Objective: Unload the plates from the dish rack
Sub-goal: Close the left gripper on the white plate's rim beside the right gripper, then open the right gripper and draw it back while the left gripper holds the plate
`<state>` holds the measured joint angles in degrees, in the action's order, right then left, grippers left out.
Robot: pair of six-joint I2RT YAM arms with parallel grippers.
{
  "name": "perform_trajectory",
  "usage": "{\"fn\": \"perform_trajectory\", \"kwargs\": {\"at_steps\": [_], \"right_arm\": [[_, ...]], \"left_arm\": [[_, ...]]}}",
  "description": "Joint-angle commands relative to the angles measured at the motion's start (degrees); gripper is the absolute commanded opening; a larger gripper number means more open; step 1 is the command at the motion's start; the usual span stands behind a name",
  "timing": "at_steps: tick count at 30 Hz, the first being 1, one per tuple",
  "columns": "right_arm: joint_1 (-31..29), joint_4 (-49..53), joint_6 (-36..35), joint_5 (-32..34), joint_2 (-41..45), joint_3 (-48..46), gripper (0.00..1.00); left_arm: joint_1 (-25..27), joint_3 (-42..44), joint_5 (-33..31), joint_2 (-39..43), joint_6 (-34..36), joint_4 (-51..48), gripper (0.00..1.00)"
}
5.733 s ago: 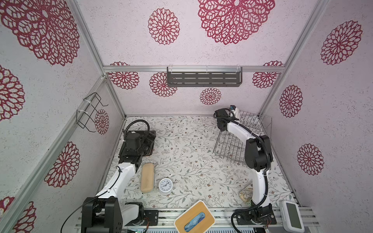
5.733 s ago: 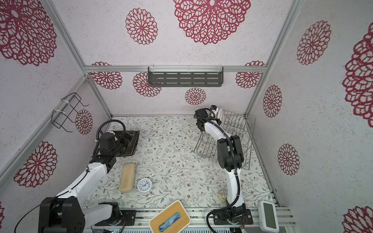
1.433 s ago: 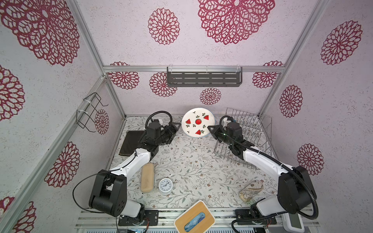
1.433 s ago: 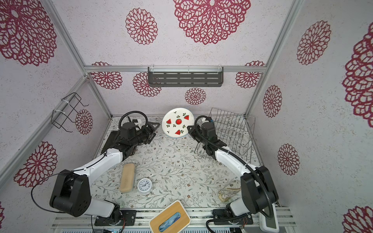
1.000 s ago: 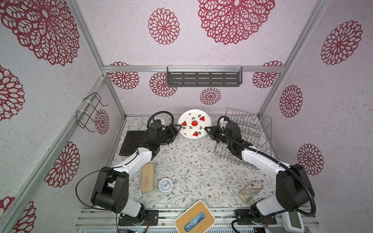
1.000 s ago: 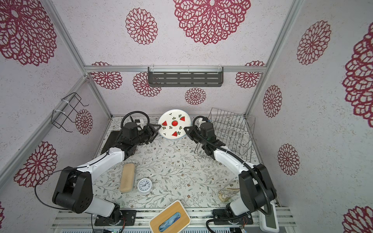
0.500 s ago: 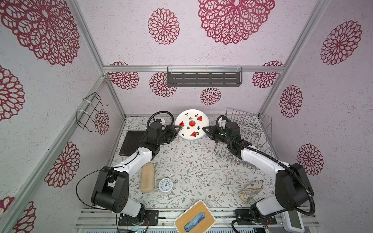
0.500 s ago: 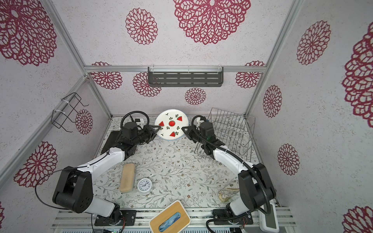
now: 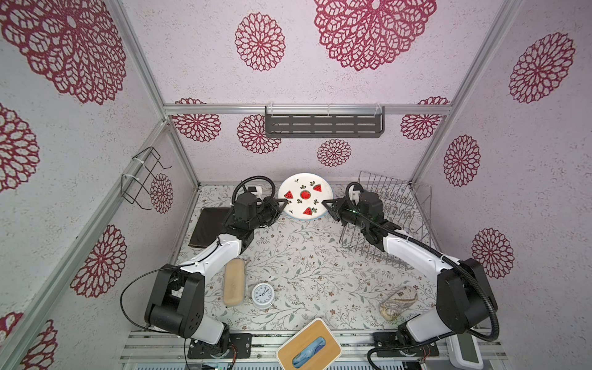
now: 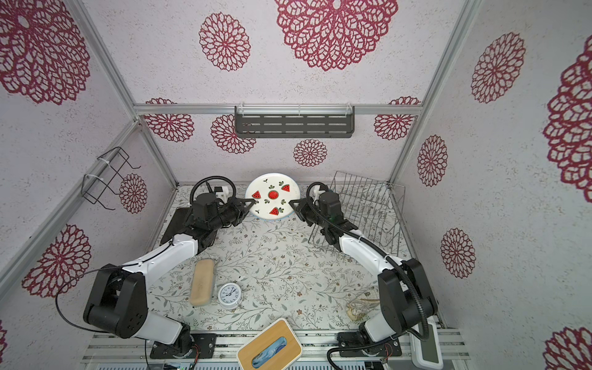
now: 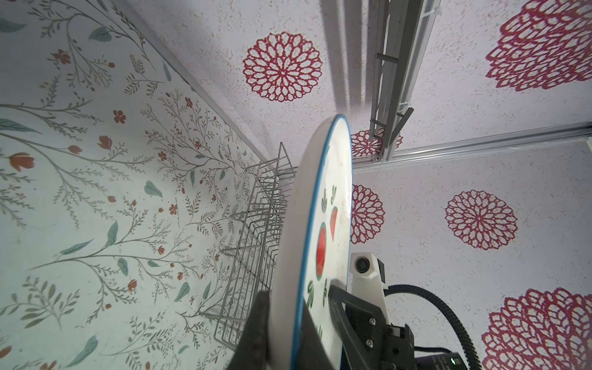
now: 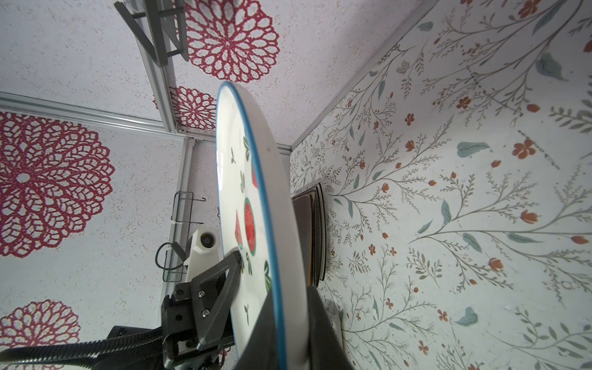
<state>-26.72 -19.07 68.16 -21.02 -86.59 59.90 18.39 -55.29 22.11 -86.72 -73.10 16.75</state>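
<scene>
Two grippers meet on one plate. The watermelon plate (image 9: 304, 197) is held face up in the air over the far edge of the bench (image 9: 304, 256), between the dish rack (image 9: 400, 205) in the far right corner and the dark plates (image 9: 208, 226) stacked near the far left corner. The left gripper (image 9: 283, 201) is clamped on its left rim, one jaw above and one beneath. The right gripper (image 9: 324, 203) straddles the opposite rim. I cannot tell whether it pinches or sits slack, since the plate hides the contact. This reads as a handover. To do it well, the right jaws should part fully and draw straight back in the plate's plane before the left arm carries it off, lest the rim catch and twist.
</scene>
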Motion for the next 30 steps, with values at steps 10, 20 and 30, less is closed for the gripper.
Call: {"fn": "perform_trajectory", "kwargs": {"at_steps": [10,20,30], "right_arm": [[1.5,-9.2,-1.6,-1.2,2.4,1.7,0.64],[2.8,-6.5,-2.8,0.8,3.3,0.2,0.73],[2.9,-5.0,-3.9,0.9,4.2,-0.5,0.75]], "left_arm": [[-2.3,5.8,-1.3,3.0,-3.5,6.5,0.0],[-3.7,6.9,-2.5,3.8,-1.9,4.1,0.0],[-4.0,7.6,-4.4,1.0,0.0,3.4,0.0]]}}
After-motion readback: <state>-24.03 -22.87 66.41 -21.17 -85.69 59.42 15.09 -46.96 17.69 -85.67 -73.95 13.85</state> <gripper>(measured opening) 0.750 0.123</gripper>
